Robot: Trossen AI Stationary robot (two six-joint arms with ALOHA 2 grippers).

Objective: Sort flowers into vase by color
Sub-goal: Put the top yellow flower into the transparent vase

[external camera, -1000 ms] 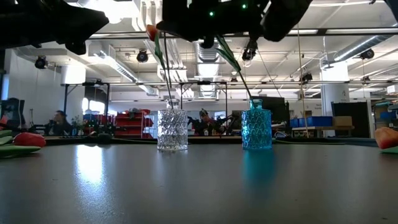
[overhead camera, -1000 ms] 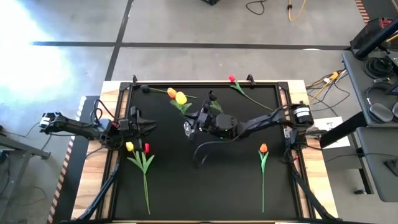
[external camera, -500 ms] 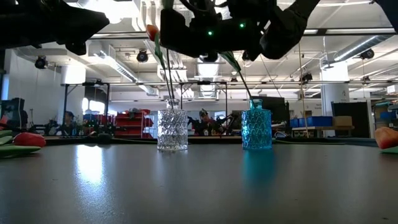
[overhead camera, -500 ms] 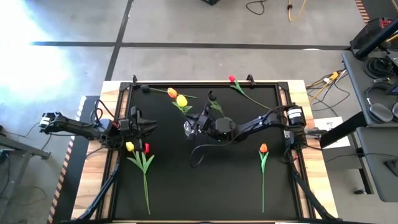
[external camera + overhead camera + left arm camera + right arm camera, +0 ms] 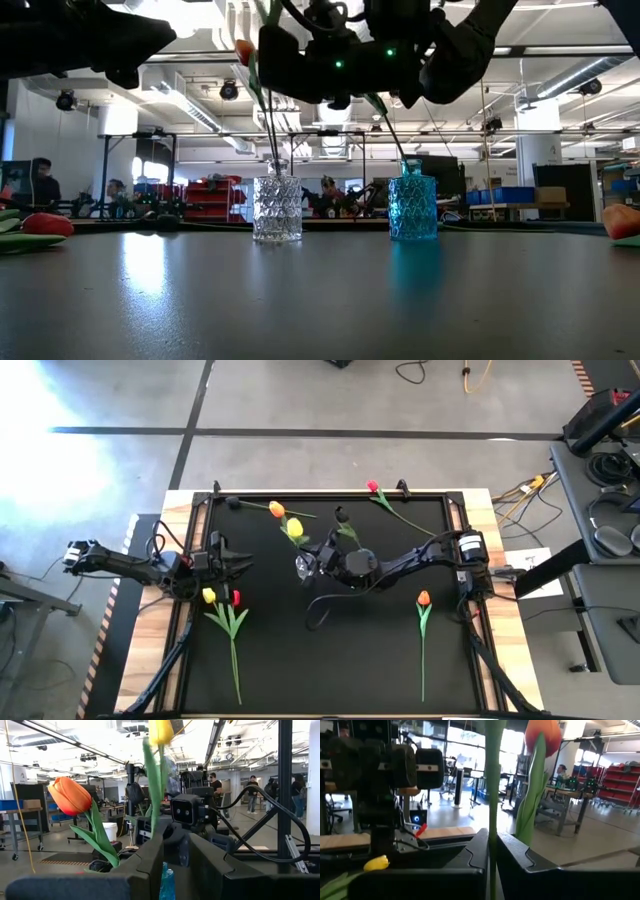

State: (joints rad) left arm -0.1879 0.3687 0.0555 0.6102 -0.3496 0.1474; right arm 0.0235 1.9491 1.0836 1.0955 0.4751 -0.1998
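Observation:
My right gripper (image 5: 318, 560) hovers over the clear vase (image 5: 277, 208) and is shut on the stem of a yellow tulip (image 5: 294, 527). An orange tulip (image 5: 542, 735) stands in that vase, leaning toward the far-left. The blue vase (image 5: 412, 207) beside it holds a leafy stem whose dark head shows just beyond my right arm. My left gripper (image 5: 175, 855) waits open at the table's left edge, touching nothing. A yellow tulip (image 5: 208, 596) and a red tulip (image 5: 235, 598) lie together on the near-left of the mat. An orange tulip (image 5: 423, 598) lies on the right, and a red one (image 5: 372, 487) at the far edge. My right gripper pinches the yellow tulip's green stem (image 5: 492, 827) between its two fingers, which lie across the stem, well below the head. The stem runs up and down through the hold, with the head above. Its lower part goes down toward the clear vase's mouth (image 5: 276, 178).
Black mat with a raised frame (image 5: 300, 496) around it, on a wooden table. My left arm (image 5: 150, 568) lies along the left edge. The mat's near middle has free room. People and shelving show in the room beyond.
My right arm has sunk a little over the clear vase and shifted slightly toward the table's left. The held yellow tulip's head has moved toward the near edge, closer to the gripper, so its stem stands more upright. My left arm has kept still.

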